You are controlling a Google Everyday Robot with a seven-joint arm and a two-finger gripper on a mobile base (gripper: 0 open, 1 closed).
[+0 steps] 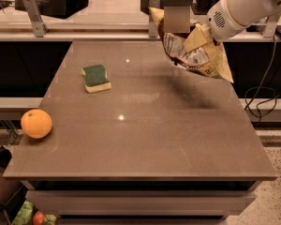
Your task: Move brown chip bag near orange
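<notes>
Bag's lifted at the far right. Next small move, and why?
Probably carry it left and toward the near edge: the gripper holds the brown chip bag above the far right of the table, while the orange sits at the near-left edge, past the sponge.

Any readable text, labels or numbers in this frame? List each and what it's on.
None legible.
brown chip bag: print on its silvery side, too blurred to read; the gripper holds it above the far right of the table.
sponge, orange: no text visible.
</notes>
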